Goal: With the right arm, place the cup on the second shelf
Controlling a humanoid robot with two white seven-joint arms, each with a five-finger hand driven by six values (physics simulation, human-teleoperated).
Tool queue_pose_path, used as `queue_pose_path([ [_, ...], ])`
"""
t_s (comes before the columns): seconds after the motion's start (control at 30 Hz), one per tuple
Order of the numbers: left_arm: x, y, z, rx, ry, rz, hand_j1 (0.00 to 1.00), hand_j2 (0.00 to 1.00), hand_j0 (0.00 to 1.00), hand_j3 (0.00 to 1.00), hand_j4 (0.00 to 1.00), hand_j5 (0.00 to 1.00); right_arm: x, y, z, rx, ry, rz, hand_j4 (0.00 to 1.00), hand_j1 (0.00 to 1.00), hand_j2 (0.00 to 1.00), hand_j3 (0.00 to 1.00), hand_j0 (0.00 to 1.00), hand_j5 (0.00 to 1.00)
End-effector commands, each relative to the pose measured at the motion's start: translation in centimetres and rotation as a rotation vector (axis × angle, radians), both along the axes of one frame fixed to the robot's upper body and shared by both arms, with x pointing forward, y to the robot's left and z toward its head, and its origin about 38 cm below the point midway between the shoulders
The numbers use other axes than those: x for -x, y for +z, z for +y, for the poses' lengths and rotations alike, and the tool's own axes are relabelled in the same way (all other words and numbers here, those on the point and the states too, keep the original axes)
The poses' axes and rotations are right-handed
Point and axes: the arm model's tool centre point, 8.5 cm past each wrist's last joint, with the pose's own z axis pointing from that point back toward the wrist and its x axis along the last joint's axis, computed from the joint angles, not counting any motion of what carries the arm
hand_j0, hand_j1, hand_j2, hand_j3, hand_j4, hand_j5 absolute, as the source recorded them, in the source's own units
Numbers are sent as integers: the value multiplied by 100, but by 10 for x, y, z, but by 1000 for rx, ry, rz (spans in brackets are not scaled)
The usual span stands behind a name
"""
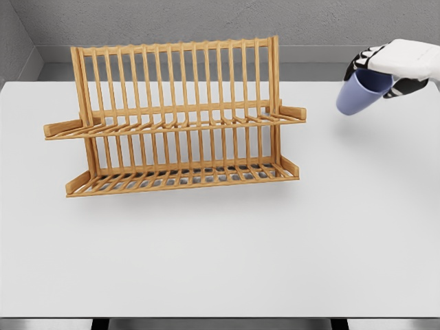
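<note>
Fingers of your right hand (399,63) grip the tilted lavender-blue plastic cup (360,93); the two-tier slatted wooden rack (175,117) stands well to its left.

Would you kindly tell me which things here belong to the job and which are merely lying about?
Belonging to the job:
- pale blue plastic cup, tilted, in the right hand
- two-tier wooden slatted dish rack

Lying about:
- nothing; only the white table itself
</note>
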Motion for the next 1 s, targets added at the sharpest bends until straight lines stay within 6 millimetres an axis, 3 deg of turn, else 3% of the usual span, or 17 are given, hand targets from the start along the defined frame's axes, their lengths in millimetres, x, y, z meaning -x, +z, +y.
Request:
queue_pose_path([
  [0.0, 0, 0, 0, 0, 1, 0, 100, 100, 100, 100, 100, 100, 2, 14, -2, -4, -2, -21, 60, 60, 60, 60, 60, 60],
  [0.27, 0, 0, 0, 0, 1, 0, 100, 100, 100, 100, 100, 100, 19, 45, 8, 21, 54, -109, 60, 60, 60, 60, 60, 60],
  [0.7, 0, 0, 0, 0, 1, 0, 100, 100, 100, 100, 100, 100, 53, 68, 72, 68, 268, -215, 60, 60, 60, 60, 60, 60],
  [0.97, 0, 0, 0, 0, 1, 0, 100, 100, 100, 100, 100, 100, 85, 80, 114, 97, 416, -287, 60, 60, 60, 60, 60, 60],
])
